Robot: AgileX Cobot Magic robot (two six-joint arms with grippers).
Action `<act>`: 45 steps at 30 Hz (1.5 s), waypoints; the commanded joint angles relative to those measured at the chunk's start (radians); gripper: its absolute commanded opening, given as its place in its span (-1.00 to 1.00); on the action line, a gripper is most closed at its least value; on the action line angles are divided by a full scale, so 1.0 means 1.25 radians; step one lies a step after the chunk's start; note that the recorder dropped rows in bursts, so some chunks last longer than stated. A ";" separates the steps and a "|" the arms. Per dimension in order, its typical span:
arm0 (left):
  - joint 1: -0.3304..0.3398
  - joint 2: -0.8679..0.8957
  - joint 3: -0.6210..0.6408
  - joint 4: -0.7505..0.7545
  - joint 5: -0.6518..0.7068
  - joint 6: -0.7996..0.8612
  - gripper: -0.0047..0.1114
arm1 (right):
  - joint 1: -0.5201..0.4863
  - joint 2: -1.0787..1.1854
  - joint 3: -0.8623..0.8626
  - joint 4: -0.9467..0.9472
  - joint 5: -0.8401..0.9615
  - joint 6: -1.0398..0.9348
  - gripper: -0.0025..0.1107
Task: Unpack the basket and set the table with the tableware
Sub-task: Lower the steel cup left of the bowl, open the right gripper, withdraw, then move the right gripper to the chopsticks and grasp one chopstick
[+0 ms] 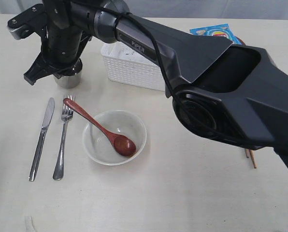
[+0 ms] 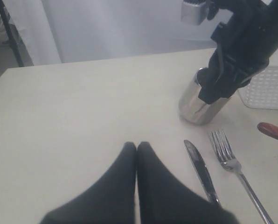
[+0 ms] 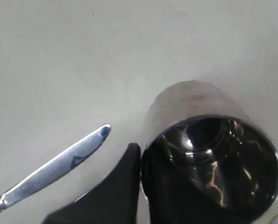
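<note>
In our right hand (image 3: 141,154) we pinched the rim of the shiny cup (image 3: 209,172), the knife (image 3: 55,168) lay just beside that hand, and our left hand (image 2: 136,147) was pressed together

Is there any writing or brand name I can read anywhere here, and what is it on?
"PIPER": white letters on the black right arm, seen in the exterior view.
Blue snack bag: colourful print, too blurred to read.
Steel cup, knife, fork: no lettering shows.
</note>
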 commanded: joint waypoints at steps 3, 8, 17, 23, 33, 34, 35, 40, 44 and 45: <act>-0.004 -0.002 0.002 -0.001 0.000 -0.002 -0.92 | -0.007 -0.003 0.008 -0.007 -0.015 -0.006 -0.85; -0.004 -0.002 0.002 -0.001 0.000 -0.002 -0.92 | -0.007 -0.003 0.008 -0.003 -0.022 -0.006 -0.33; -0.004 -0.002 0.002 -0.001 0.000 -0.002 -0.92 | -0.016 -0.027 0.003 -0.003 -0.057 -0.008 -0.26; -0.004 -0.002 0.002 -0.001 0.000 -0.002 -0.92 | -0.022 -0.046 0.003 -0.003 -0.064 -0.021 -0.26; -0.004 -0.002 0.002 -0.001 0.000 -0.002 -0.92 | -0.022 -0.147 0.003 0.007 0.131 0.000 -0.39; -0.004 -0.002 0.002 -0.001 0.000 -0.002 -0.92 | -0.022 -0.165 0.003 0.007 0.135 0.000 -0.53; -0.004 -0.002 0.002 -0.001 0.000 -0.002 -0.92 | -0.025 -0.180 0.003 0.007 0.135 -0.002 -0.67; -0.004 -0.002 0.002 -0.001 0.000 -0.002 -0.92 | -0.051 -0.283 0.010 0.005 0.135 0.001 -0.96; -0.004 -0.002 0.002 -0.001 0.000 -0.002 -0.92 | -0.103 -0.382 0.073 -0.023 0.135 0.005 -0.96; -0.004 -0.002 0.002 -0.001 0.000 -0.002 -0.92 | -0.130 -0.414 0.101 -0.034 0.135 0.016 -0.96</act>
